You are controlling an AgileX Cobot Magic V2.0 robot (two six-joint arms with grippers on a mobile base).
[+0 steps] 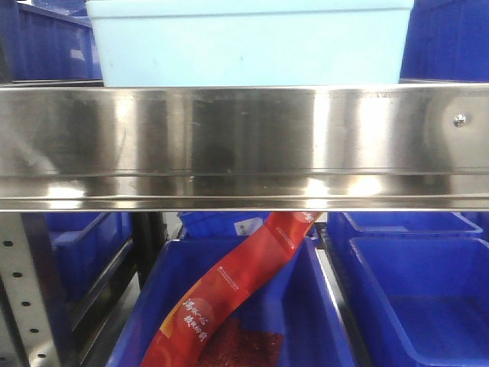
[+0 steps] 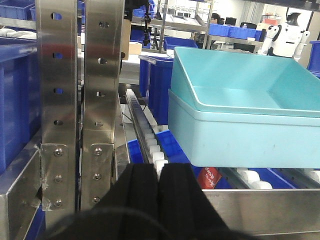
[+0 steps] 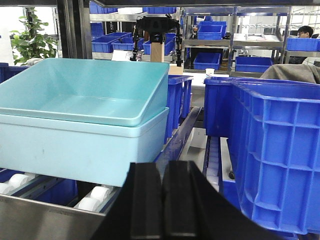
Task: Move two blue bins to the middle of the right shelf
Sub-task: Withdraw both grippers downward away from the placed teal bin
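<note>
My left tool is clenched, its two black fingers pressed together with nothing between them, low in front of the steel lip of the roller shelf. My right tool is clenched too, empty, below the same shelf edge.

The two light blue bins sit nested, the inner one tilted inside the outer, resting on the white rollers of the shelf. Their front wall stands just behind the lip. On their left side an open strip of rollers runs back between them and the steel uprights. On their right a dark blue crate stands near, with a narrow channel between.

From the front view the bins top the steel rail; below it a dark blue bin holds a red packet.
</note>
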